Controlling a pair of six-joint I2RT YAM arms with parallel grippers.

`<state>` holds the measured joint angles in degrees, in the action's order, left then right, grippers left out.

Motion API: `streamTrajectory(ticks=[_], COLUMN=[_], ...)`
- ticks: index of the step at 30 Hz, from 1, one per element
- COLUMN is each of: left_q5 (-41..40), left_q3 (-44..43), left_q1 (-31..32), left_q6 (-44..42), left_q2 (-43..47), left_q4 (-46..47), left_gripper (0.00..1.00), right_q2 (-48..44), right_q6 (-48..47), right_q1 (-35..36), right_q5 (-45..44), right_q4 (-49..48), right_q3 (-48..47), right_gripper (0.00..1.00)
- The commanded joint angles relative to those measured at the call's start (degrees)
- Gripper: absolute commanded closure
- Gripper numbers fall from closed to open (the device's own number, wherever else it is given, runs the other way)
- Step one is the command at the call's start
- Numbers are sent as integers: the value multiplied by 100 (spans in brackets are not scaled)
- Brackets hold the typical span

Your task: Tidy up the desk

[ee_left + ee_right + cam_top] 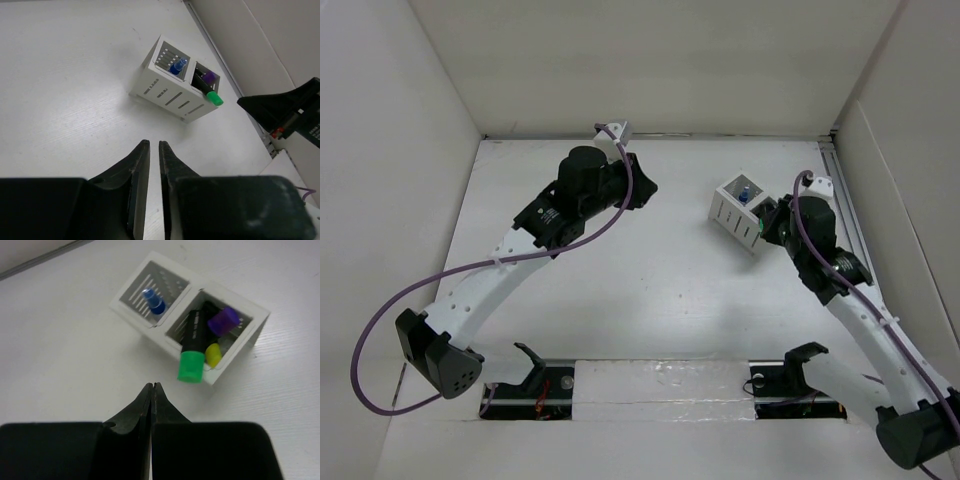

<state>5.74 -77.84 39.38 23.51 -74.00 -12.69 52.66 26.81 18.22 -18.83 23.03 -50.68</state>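
Note:
The desk [650, 300] is a matte white tabletop. A small white two-compartment box [740, 212] stands on it at the right. It also shows in the left wrist view [172, 87] and in the right wrist view [145, 315]. One compartment holds a blue-capped marker [154, 302]. The other holds a black marker with a green cap [192, 365], a purple cap [223, 320] and a yellow cap [213, 354]. My right gripper [767, 228] is shut and empty just short of the box, as its wrist view [152, 385] shows. My left gripper [645, 190] hovers left of the box, empty, with its jaws a thin slit apart in its wrist view [154, 144].
A metal rail [845, 210] runs along the desk's right edge, close behind the box. White panel walls [650, 60] bound the back and both sides. The arm bases and black mounts [535, 375] sit at the near edge.

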Motion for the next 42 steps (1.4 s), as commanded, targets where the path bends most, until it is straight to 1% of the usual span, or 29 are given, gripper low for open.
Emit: streamTrajectory(ticks=[1, 2, 4, 5, 8, 9, 10, 11, 13, 14, 15, 16, 17, 19, 20, 22, 23, 24, 29, 33, 36, 42], left_q5=[103, 129, 182, 217, 209, 174, 147, 130, 59, 59, 59, 50, 59, -37, -55, -152, -169, -222, -345, -345, -310, -302], left_q3=[-20, -20, -20, -20, 23, 32, 32, 50, 76, 111, 146, 173, 269, 366, 471, 568, 656, 691, 832, 981, 1139, 1350], left_q1=[18, 18, 18, 18, 18, 18, 18, 18, 18, 18, 18, 18, 18, 18, 18, 18, 18, 18, 18, 18, 18, 18], left_q6=[57, 66, 75, 84, 154, 180, 207, 224, 233, 233, 242, 251, 286, 356, 391, 567, 602, 707, 962, 1217, 1428, 1814], left_q2=[157, 157, 157, 175, 219, 245, 271, 298, 403, 447, 535, 588, 640, 799, 851, 983, 1027, 1115, 1335, 1519, 1677, 1915], left_q4=[197, 170, 153, 144, 109, 91, 48, 21, -41, -110, -128, -155, -181, -243, -295, -374, -418, -436, -454, -419, -366, -348], left_gripper=[91, 100, 100, 100, 100, 100, 95, 84, 75, 66, 63, 60, 56, 53, 49, 48, 46, 45, 42, 42, 42, 41], right_q2=[-344, -449, -782, -871, -1004, -1004, -960, -934, -881, -820, -767, -714, -653, -433, -372, -178, -125, -81, 51, 33, -19, 16], right_q6=[-52, -96, -228, -237, -281, -273, -290, -290, -282, -264, -264, -281, -299, -343, -325, -273, -264, -307, -483, -624, -580, -440], right_q1=[436, 559, 927, 1051, 1517, 1640, 1763, 2025, 2308, 2440, 2693, 2800, 2897, 3126, 3196, 3354, 3407, 3469, 3925, 4032, 4172, 4567], right_q5=[660, 818, 1380, 1791, 2522, 2925, 3129, 3322, 3754, 3868, 3965, 3949, 3922, 3730, 3616, 3325, 3246, 3158, 2885, 3191, 3394, 3193], right_q4=[342, 369, 308, 247, 246, 272, 281, 290, 317, 317, 395, 448, 492, 650, 685, 738, 738, 721, 677, 441, 221, 106], right_q3=[-21, -30, -30, -82, -266, -320, -372, -416, -478, -478, -452, -408, -347, -163, -92, 66, 93, 128, 163, 216, 434, 813], right_gripper=[100, 100, 100, 99, 94, 93, 91, 89, 84, 75, 70, 65, 54, 38, 26, 24, 9, 0, 0, 0, 0, 0])
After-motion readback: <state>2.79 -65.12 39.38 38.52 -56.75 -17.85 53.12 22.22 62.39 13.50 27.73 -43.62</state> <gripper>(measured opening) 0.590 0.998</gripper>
